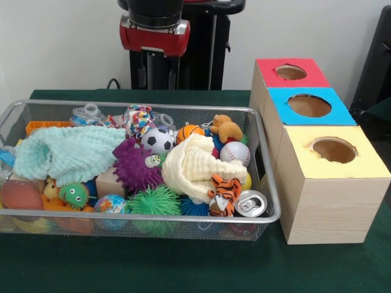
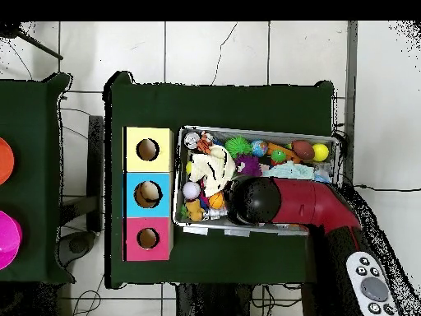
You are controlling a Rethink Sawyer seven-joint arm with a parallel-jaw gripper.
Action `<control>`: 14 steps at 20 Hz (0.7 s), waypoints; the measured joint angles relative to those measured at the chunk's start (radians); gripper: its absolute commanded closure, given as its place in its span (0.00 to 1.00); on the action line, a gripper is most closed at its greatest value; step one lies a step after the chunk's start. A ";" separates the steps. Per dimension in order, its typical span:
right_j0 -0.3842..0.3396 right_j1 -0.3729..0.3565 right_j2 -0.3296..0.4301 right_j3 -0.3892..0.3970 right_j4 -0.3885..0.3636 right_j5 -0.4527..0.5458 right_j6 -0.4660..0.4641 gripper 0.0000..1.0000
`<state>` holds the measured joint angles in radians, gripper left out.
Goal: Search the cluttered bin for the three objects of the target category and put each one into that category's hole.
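- On the left side of the green surface [image 1: 183, 268] sits a wire bin [image 1: 269, 201] stuffed with toys.
- At its left end lies a mint cloth [image 1: 64, 152], with a green spiky ball [image 1: 74, 194] below it.
- Next comes a purple spiky ball [image 1: 134, 168], then a soccer ball [image 1: 158, 140] and a small basketball [image 1: 189, 131] toward the back.
- A cream cloth [image 1: 192, 165] is heaped in the middle and may hide more things.
- A baseball [image 1: 234, 152] peeks out on its right, with a toy tiger [image 1: 222, 194] and a can [image 1: 250, 203] at the front.
- I think the balls are what we hunt for, but I cannot be sure.
- The arm [image 1: 154, 30] hangs above the back of the bin, near the middle. Its claw shows below the red wrist, and it is spread.
- The soccer ball and basketball lie just below and in front of the arm, so they look the nearest picks.
- On the right stand three boxes: a red hole [image 1: 291, 72] at the back, a blue hole [image 1: 309, 105], and a yellow hole [image 1: 334, 149] nearest the front.
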<state>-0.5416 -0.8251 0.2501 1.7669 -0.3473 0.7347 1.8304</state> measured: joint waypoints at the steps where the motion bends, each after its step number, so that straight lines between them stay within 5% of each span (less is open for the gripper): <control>1: -0.004 -0.002 0.002 0.007 -0.001 0.000 0.000 0.00; 14: -0.039 -0.097 0.039 0.179 -0.005 -0.020 0.000 0.00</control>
<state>-0.5805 -0.9220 0.2895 1.9454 -0.3526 0.7144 1.8304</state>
